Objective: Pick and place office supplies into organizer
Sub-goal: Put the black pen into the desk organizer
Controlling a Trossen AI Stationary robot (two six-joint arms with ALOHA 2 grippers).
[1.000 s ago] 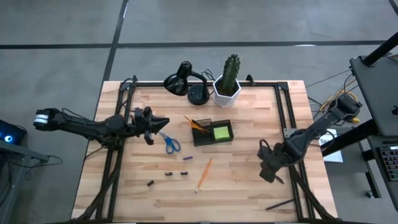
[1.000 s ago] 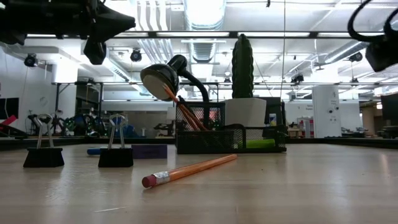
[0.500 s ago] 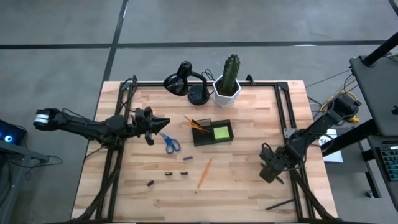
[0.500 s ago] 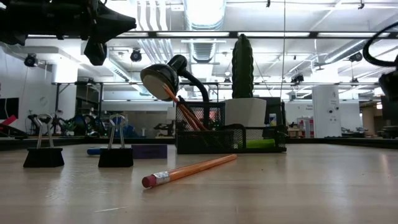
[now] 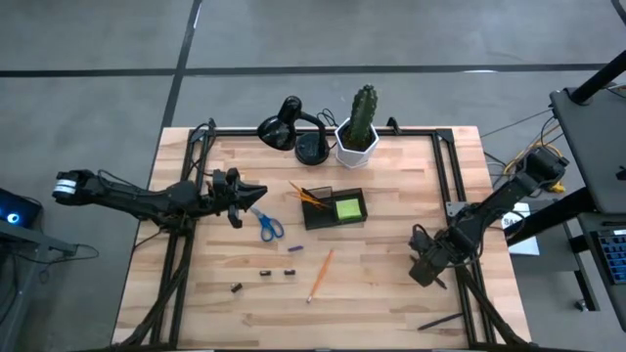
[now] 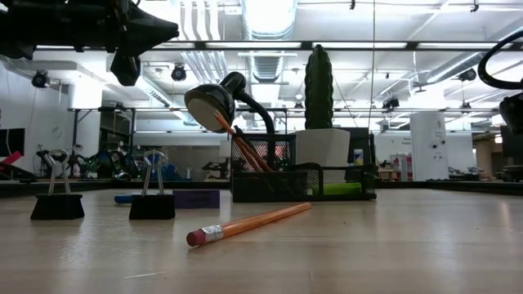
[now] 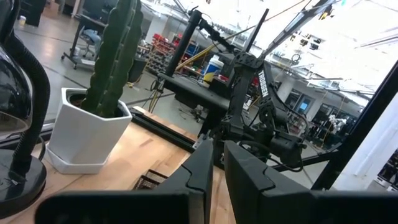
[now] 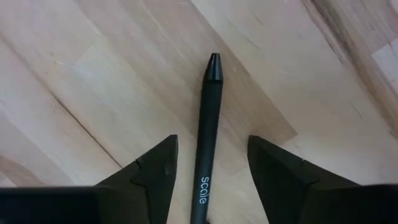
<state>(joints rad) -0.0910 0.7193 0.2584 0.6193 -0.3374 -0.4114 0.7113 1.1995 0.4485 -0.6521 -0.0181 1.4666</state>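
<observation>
The dark organizer (image 5: 335, 209) sits mid-table and holds a lime-green sticky pad (image 5: 348, 207) and orange pencils (image 5: 307, 194). Blue-handled scissors (image 5: 268, 226), a loose orange pencil (image 5: 320, 274) and small dark bits (image 5: 265, 274) lie on the wood near it. My right gripper (image 8: 211, 142) points down at the table's right, open. A black pen (image 8: 208, 137) lies flat on the wood between its fingers, and neither finger touches it. My left gripper (image 5: 254, 194) hovers shut and empty, left of the organizer.
A black desk lamp (image 5: 290, 127) and a potted cactus (image 5: 360, 125) stand at the far edge. Two binder clips (image 6: 57, 200) stand near the front left. Another thin black stick (image 5: 440, 320) lies by the front right corner. Black rails (image 5: 452, 186) run along the table's sides.
My right gripper has come down toward the table at the right side, rolling a little about its own axis. The left arm and the supplies have kept still.
</observation>
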